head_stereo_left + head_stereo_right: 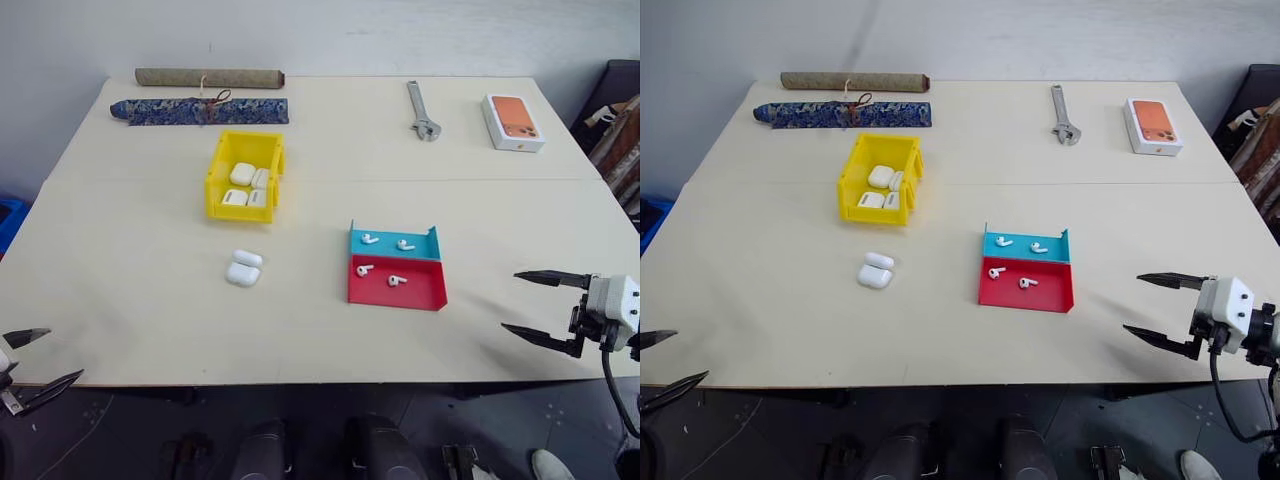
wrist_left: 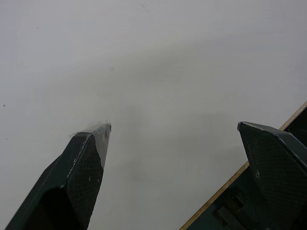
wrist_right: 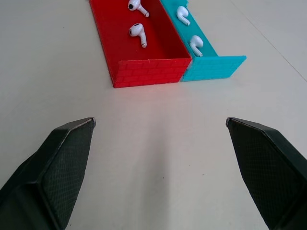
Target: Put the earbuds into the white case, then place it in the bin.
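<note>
Earbuds (image 1: 383, 260) lie in our tray (image 1: 420, 294), case (image 1: 243, 268) near bin (image 1: 214, 183), wrench (image 1: 422, 110) far, both grippers (image 1: 538, 306) (image 1: 40, 359) spread empty.

The white case (image 1: 243, 268) lies in front of the bin (image 1: 246, 177), left of the tray (image 1: 395, 267) holding earbuds (image 1: 370, 239).

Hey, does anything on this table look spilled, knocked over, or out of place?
Nothing spilled or damaged. Four earbuds lie loose in the red-and-blue tray, two per half. One white case sits alone on the table, lid open, just outside the yellow bin that holds several others. Wrench, phone box and rolls lie undisturbed.
</note>
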